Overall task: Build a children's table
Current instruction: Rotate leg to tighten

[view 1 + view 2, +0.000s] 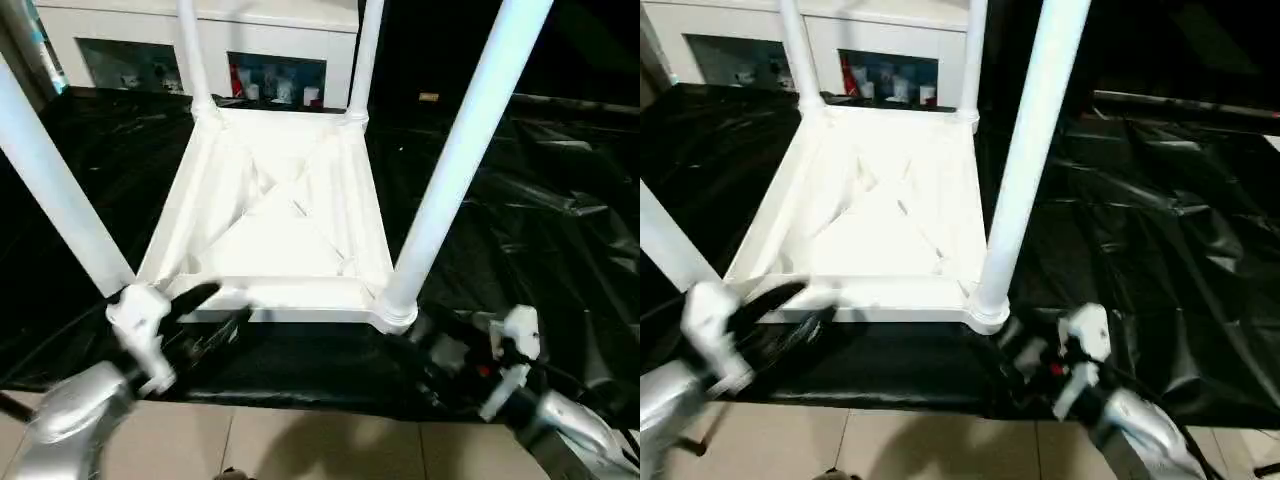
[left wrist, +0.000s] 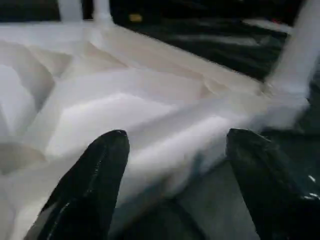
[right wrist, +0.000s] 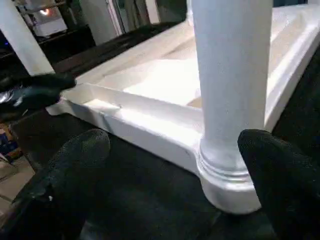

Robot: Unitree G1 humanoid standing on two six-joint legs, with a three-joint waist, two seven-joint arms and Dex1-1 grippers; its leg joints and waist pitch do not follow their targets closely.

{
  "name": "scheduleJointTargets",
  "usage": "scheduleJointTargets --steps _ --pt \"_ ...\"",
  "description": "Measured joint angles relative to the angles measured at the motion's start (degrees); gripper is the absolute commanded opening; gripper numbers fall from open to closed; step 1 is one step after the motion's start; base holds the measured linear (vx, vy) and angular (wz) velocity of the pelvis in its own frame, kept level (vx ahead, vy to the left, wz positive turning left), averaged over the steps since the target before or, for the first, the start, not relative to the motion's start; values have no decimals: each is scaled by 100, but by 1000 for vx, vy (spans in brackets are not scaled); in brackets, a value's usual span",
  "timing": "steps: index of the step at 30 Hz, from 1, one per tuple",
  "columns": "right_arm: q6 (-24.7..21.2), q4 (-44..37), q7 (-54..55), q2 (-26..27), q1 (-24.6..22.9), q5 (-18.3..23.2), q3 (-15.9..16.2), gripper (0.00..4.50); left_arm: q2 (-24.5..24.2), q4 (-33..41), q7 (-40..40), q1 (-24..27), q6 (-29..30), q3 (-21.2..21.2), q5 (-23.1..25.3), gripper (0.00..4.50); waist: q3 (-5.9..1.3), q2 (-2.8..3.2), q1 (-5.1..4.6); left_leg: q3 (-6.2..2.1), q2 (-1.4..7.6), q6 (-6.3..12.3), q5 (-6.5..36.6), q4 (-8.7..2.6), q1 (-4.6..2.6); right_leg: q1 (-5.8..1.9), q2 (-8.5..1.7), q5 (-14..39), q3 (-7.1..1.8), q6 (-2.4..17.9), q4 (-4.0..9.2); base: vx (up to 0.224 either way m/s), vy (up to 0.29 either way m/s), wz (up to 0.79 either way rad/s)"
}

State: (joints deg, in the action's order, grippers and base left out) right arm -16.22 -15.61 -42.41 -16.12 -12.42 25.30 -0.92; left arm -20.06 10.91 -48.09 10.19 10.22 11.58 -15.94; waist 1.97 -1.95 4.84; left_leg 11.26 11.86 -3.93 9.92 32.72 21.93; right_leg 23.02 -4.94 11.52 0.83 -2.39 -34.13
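Resting upside down on the black-cloth-covered work table (image 1: 560, 200), the children's table (image 1: 280, 215) is seen with all four legs standing up.
Its near rim lies just inside the cloth's front edge. The left gripper (image 2: 172, 165) is held spread and empty at that rim, the right gripper (image 3: 175, 170) spread on either side of the near right leg (image 3: 232, 85), apart from it. Open cloth is left to the right.

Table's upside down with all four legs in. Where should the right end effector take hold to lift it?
Probably low on the near right leg, just above its corner socket, coming in level from the near edge. The leg stands upright, round and slim enough to fit between the right end effector's open fingers.
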Motion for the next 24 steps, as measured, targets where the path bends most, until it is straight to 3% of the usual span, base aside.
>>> scheduleJointTargets --steps 5,7,13,20,24 --pt "162 288 98 114 140 -122 87 450 -12 12 138 157 -165 386 -226 421 -18 -34 26 1 0 -1 0 0 -1 -2 0 -3 -2 0 -3 0 0 0" --pt "205 325 198 169 139 -152 95 450 85 11 532 176 -103 375 -103 439 -30 -61 25 0 0 -1 0 0 -3 -6 0 -5 -1 -2 -3 0 0 0" --pt "408 398 491 255 150 -357 119 450 620 -50 1301 -123 -302 241 232 439 -61 -118 24 -1 -1 -1 -1 5 -11 -21 -1 -20 -3 -20 0 0 0 0" --pt "550 563 626 357 112 -497 137 450 711 -125 1475 11 -472 19 306 439 -77 -146 41 8 -5 5 -1 16 11 -12 -16 -23 -9 -29 3 0 0 0" --pt "623 651 711 370 111 -545 134 450 756 -108 1610 143 -661 -119 525 439 -81 -120 159 1 -24 134 59 180 63 -45 -56 -24 -26 -91 21 3 19 -1"
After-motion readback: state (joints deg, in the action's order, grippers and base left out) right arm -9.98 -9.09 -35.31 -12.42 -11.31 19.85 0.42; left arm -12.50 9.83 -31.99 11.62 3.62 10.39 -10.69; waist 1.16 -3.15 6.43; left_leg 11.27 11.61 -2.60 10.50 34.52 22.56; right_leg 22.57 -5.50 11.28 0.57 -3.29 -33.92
